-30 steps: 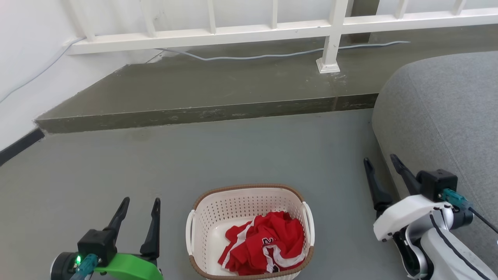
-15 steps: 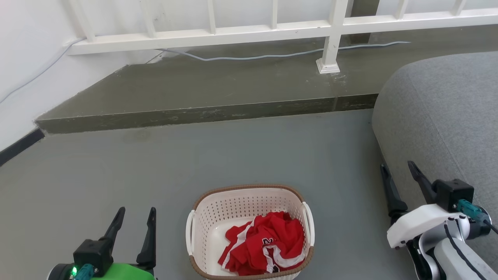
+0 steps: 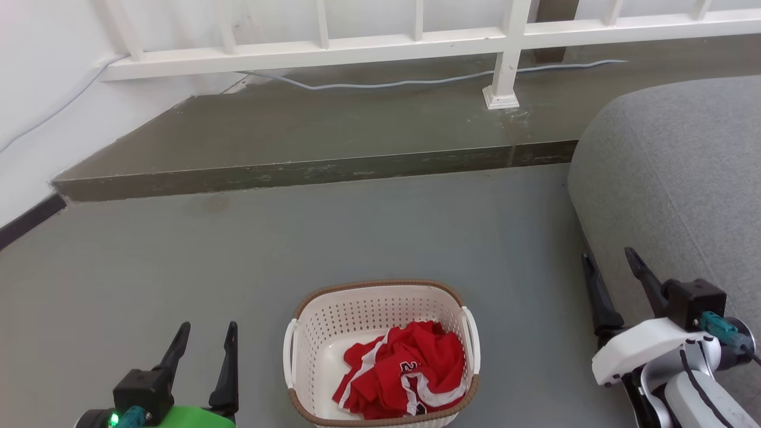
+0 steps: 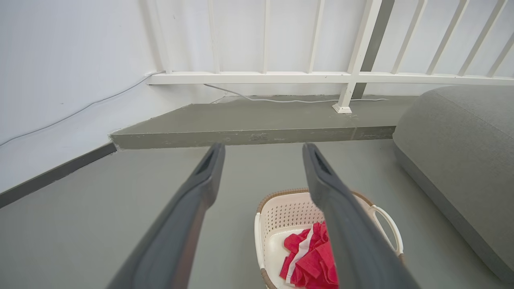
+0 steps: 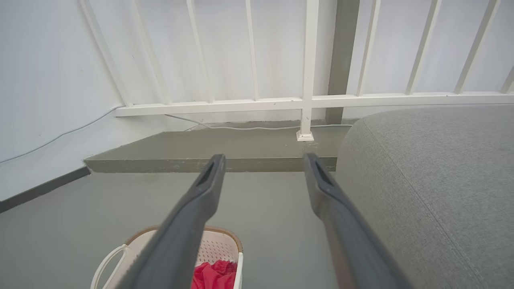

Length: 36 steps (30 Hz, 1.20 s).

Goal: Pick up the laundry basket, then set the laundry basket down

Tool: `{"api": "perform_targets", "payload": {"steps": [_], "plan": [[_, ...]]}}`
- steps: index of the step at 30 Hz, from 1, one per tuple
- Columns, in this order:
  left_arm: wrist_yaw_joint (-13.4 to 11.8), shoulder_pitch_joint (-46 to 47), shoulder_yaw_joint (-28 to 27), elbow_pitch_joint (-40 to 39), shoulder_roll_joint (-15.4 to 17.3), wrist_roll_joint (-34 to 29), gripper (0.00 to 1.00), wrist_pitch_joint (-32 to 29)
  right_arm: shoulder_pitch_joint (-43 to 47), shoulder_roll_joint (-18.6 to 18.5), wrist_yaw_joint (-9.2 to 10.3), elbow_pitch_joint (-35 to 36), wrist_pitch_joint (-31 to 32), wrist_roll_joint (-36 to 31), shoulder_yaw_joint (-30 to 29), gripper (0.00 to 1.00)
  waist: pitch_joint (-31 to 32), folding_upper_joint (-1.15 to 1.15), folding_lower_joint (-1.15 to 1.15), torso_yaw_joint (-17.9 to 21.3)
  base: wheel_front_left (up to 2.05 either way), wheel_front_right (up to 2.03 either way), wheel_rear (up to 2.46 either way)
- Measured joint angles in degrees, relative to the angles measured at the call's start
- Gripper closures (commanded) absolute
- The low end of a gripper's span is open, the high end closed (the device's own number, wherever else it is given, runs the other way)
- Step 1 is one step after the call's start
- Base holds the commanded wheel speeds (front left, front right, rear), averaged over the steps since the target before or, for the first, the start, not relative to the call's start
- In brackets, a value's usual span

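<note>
The laundry basket (image 3: 362, 315), cream perforated plastic with a brown rim and white side handles, stands on the grey floor at the bottom middle of the head view, with a red and white garment (image 3: 404, 368) inside. My left gripper (image 3: 205, 328) is open and empty, well to the basket's left. My right gripper (image 3: 609, 255) is open and empty too, off to the basket's right beside the sofa. The left wrist view has the basket (image 4: 281, 208) below its spread fingers, and the right wrist view catches the basket (image 5: 219, 245) at its bottom edge.
A grey sofa (image 3: 672, 178) fills the right side, close to my right arm. A raised concrete step (image 3: 309, 169) runs across behind the basket, with a white railing (image 3: 416, 41) and a cable (image 3: 380, 82) on it. A white wall (image 3: 35, 107) stands at left.
Both grippers drew back toward the bottom of the head view, away from the basket's sides, staying open. The basket has not moved.
</note>
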<state>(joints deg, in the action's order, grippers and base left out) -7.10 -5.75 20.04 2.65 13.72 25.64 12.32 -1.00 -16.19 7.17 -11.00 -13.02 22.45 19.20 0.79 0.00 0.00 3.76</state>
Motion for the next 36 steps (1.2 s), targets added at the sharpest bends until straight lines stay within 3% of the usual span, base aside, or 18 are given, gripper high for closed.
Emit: {"api": "perform_targets", "payload": {"steps": [24, 25, 36], "plan": [[-0.01, -0.87, -1.82, -1.35, -1.79, -2.74, 0.00, -1.70, 3.08, 1.82, 0.00, 5.05, 3.67, -3.01, -2.45, 0.00, -0.51, 0.00, 0.00, -0.18, 0.00, 0.00, 0.00], [-0.01, -0.94, -1.86, -1.42, -1.86, -2.74, 1.00, -1.70, 3.15, 1.83, 0.00, 5.20, 4.04, -3.18, -2.52, 1.00, -0.54, 0.00, 0.00, -0.19, 0.00, 0.00, 0.00], [0.57, -1.67, -1.15, 0.37, -3.45, 0.10, 1.00, -1.70, 5.14, 3.61, -0.78, 3.36, 4.07, -0.24, -2.27, 1.00, -0.62, 0.00, 0.00, -0.44, 0.00, 0.00, 0.00]]}}
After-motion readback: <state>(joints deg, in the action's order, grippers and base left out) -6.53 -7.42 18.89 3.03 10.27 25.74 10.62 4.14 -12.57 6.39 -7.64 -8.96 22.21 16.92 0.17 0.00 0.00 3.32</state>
